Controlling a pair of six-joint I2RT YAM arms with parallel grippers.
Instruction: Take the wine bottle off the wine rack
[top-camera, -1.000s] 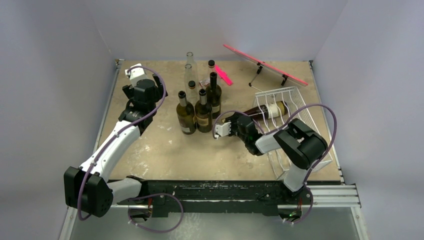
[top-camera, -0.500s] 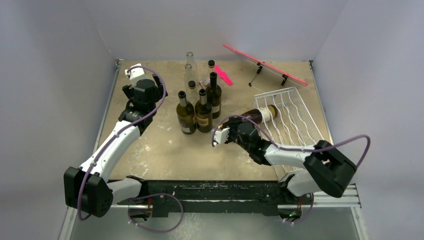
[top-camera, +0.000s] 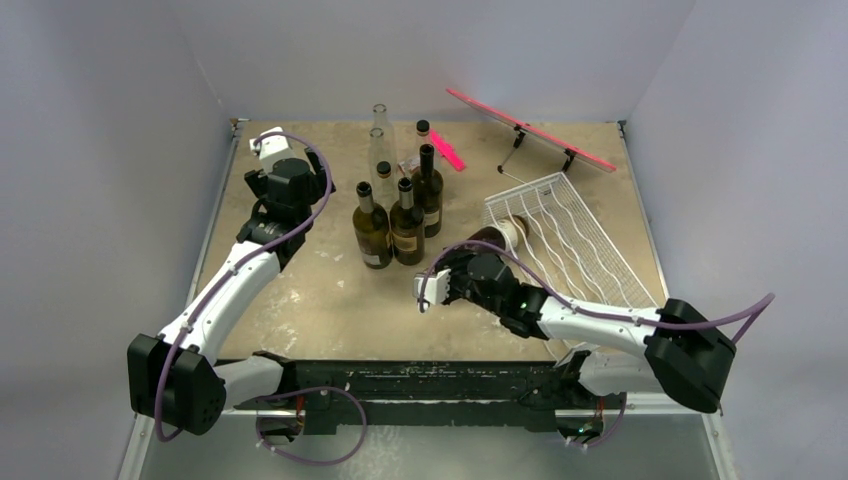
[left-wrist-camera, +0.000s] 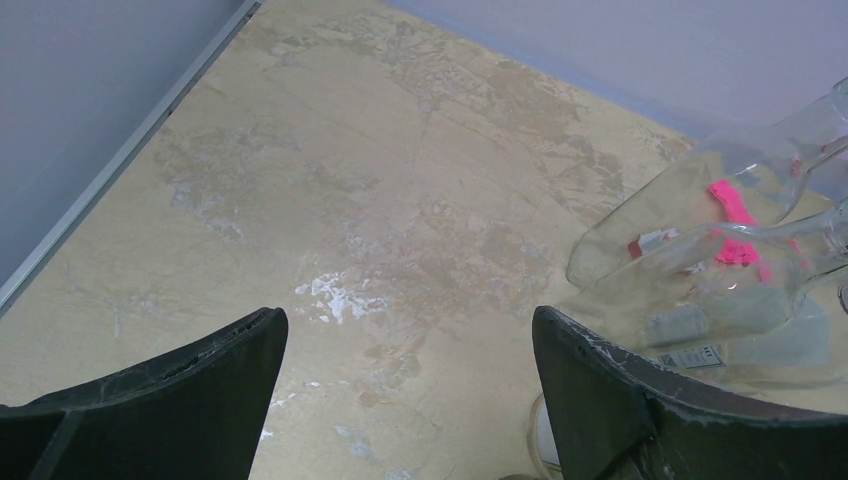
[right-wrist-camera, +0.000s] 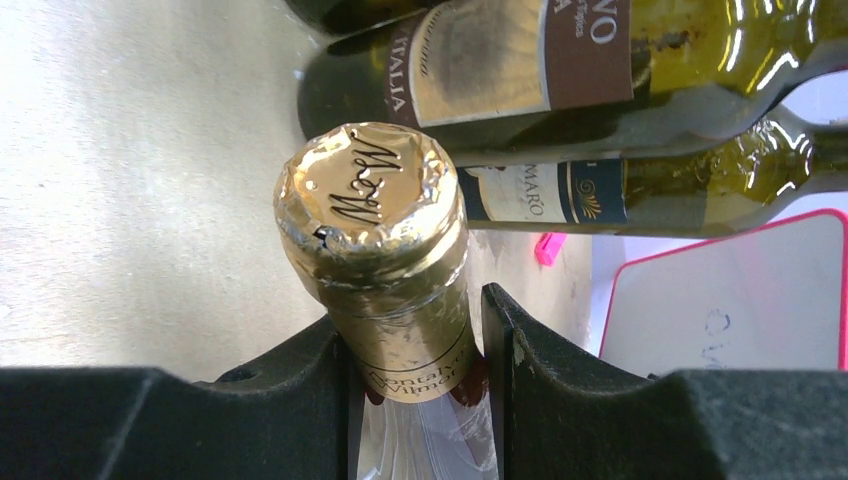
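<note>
The right gripper (right-wrist-camera: 415, 330) pinches the gold-foiled neck of the wine bottle (right-wrist-camera: 375, 215) between its two fingers, the bottle lying on its side with its base end inside the left corner of the wine rack (top-camera: 575, 250).

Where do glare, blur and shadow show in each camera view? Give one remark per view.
Right wrist view: sharp glints on the gold foil of the wine bottle and on the green bottles behind. Left wrist view: the clear bottles look sharp and free of blur; the left claw is a dark silhouette. Top external view: even light, no hard shadows on the table.
</note>
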